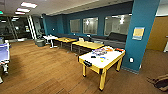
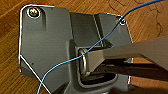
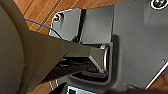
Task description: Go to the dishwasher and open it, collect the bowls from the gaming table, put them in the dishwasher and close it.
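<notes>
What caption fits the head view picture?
White-topped gaming table with small bowls beside a teal pillar on a wooden floor.

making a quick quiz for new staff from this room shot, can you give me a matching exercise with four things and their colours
Things:
1. gaming table legs
2. pillar
3. floor
4. round-based small table at the back

Colours:
a. white
b. brown wood
c. yellow
d. teal blue

Pairs: 1-c, 2-d, 3-b, 4-a
</notes>
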Motion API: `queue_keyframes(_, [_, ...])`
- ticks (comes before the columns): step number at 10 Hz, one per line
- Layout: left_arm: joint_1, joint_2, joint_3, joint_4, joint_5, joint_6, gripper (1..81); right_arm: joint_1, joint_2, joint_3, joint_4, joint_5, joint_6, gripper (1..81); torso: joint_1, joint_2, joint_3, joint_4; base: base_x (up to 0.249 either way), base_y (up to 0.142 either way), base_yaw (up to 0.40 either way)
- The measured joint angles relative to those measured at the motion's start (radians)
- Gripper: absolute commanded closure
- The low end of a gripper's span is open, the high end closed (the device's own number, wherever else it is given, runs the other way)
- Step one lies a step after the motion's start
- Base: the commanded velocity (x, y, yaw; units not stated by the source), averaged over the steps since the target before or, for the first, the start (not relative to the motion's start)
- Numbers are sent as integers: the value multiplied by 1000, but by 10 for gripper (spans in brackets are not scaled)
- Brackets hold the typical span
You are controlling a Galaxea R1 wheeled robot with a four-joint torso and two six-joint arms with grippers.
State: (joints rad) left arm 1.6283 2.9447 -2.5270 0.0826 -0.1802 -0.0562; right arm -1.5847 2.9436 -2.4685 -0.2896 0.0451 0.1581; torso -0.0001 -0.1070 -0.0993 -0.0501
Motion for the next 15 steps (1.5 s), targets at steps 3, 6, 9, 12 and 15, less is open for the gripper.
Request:
queue_keyframes(3, [7, 0, 0, 0, 0, 0, 10, -6, 0, 0, 0, 1, 0, 10, -1, -1, 0, 0, 86, 0, 0])
queue_keyframes(6, [-6, 2, 0, 0, -3, 0, 10, 8, -3, -2, 0, 0, 0, 10, 1, 0, 0, 0, 160, 0, 0])
queue_keyframes(9, [2, 0, -1, 0, -3, 0, 10, -3, 0, -2, -1, 3, 0, 10, 1, -1, 0, 0, 163, 0, 0])
queue_keyframes(12, [-1, 1, 0, -1, -3, 0, 10, 1, -2, -2, -1, 4, 0, 10, 1, -1, 0, 0, 147, 61, 0])
queue_keyframes(15, [1, 0, 0, -1, -3, 0, 10, 0, 0, -2, -1, 11, 0, 10, 1, -1, 0, 0, 144, 41, 0])
